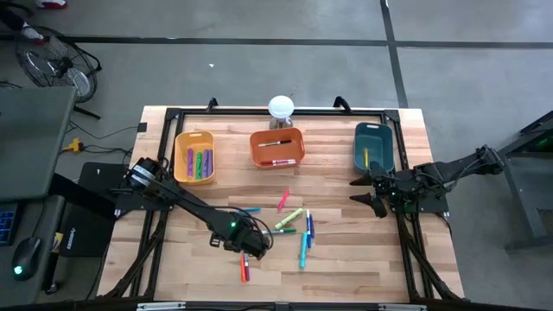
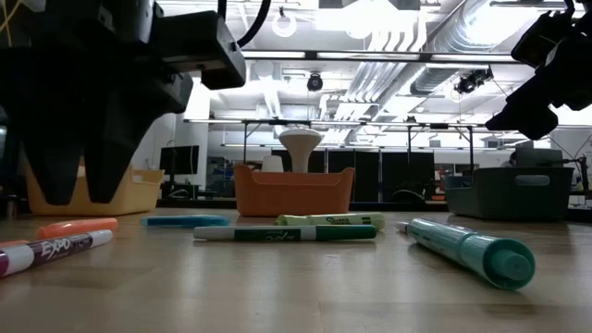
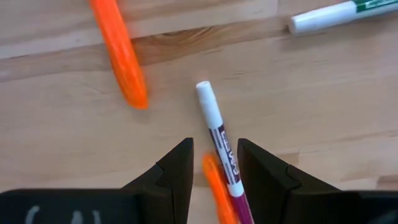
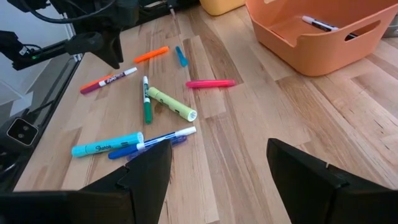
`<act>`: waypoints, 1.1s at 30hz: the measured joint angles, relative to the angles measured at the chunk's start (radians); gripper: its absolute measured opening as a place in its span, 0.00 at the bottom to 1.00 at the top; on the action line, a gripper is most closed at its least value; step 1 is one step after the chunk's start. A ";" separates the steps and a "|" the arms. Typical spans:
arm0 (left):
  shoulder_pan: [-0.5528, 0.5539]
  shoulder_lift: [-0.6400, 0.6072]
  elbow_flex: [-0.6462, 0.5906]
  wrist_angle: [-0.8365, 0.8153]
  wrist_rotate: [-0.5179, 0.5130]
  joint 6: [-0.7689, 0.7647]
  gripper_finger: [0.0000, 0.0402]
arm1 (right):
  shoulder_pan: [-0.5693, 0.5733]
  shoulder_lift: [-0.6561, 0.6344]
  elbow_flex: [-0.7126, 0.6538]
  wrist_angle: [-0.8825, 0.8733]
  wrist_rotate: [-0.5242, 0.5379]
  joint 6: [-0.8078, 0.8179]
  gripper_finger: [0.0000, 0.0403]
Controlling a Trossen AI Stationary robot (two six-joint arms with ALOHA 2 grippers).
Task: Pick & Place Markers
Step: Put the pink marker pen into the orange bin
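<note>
Several markers lie loose on the wooden table (image 1: 346,259) in front of the bins: pink (image 1: 283,200), light green (image 1: 289,218), teal (image 1: 304,250) and blue (image 1: 308,226). My left gripper (image 1: 248,250) is open, pointing down over a white-bodied purple marker (image 3: 219,130) and a thin orange marker (image 3: 214,180). Both markers lie flat, running into the gap between its fingers. I see no touch. A thicker orange marker (image 3: 121,56) lies beside them. My right gripper (image 1: 371,192) is open and empty, in the air in front of the teal bin (image 1: 373,145).
A yellow bin (image 1: 194,157), an orange bin (image 1: 277,147) and the teal bin stand in a row at the back, each with markers inside. A white round object (image 1: 281,107) stands behind the orange bin. A green-capped white marker (image 3: 336,14) lies near my left gripper.
</note>
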 joint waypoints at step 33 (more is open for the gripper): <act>0.000 0.104 0.005 0.126 0.073 -0.075 0.30 | 0.000 0.000 -0.001 0.000 -0.001 0.000 0.63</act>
